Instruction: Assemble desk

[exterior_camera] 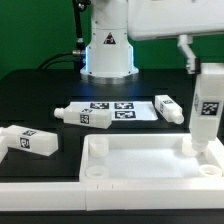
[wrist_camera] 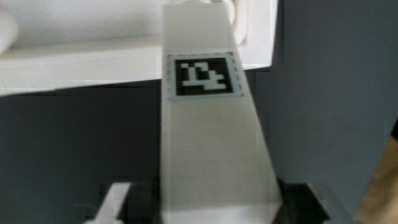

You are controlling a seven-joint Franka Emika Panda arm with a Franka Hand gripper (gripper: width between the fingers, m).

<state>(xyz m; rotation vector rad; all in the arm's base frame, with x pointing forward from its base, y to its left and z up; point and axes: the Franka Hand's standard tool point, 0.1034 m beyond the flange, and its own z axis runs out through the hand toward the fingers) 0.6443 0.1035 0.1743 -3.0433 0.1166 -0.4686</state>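
The white rimmed desk top (exterior_camera: 150, 160) lies at the front of the black table, with round sockets at its corners. My gripper (exterior_camera: 208, 72) is shut on a white tagged leg (exterior_camera: 206, 108) and holds it upright over the top's back corner on the exterior view's right; its lower end reaches the rim there. In the wrist view the same leg (wrist_camera: 210, 130) runs out from between my fingers (wrist_camera: 125, 200), with its tag facing the camera. Three other legs lie loose: one (exterior_camera: 82, 115) by the marker board, one (exterior_camera: 170, 108) at the board's right end, one (exterior_camera: 28, 140) at the left.
The marker board (exterior_camera: 122, 108) lies flat behind the desk top. The white robot base (exterior_camera: 107, 50) with a blue light stands at the back. A black cable runs at the back left.
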